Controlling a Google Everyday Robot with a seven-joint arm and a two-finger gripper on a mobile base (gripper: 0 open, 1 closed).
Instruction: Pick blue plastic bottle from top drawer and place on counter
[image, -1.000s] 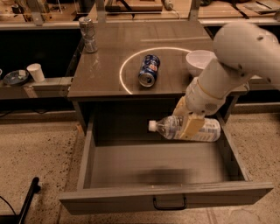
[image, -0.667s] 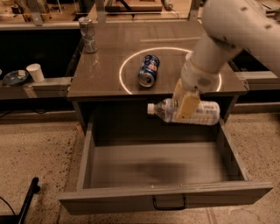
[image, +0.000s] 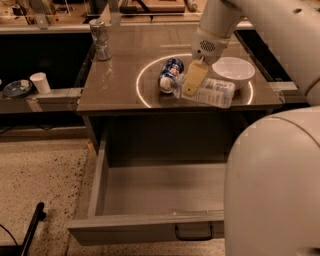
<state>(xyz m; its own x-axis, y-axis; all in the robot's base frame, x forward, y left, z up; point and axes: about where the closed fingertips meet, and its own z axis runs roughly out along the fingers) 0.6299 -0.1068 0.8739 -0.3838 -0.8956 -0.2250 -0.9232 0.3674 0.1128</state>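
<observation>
My gripper (image: 194, 80) is shut on the blue plastic bottle (image: 212, 92), a whitish clear bottle with a pale label. It holds the bottle on its side just above the counter (image: 120, 80), inside the white ring and next to the blue soda can (image: 169, 75). The bottle's cap end points left toward the can. The top drawer (image: 150, 227) stands pulled open below and holds nothing that I can see. My white arm fills the right side of the view.
A white bowl (image: 233, 70) sits on the counter just behind the bottle. A silver can (image: 100, 39) stands at the counter's back left corner. A white cup (image: 39, 82) and a dark dish (image: 17, 88) rest on the low bench at left.
My gripper has lifted the bottle out of the drawer and carried it up and back over the counter, beside the soda can. The drawer stays open.
</observation>
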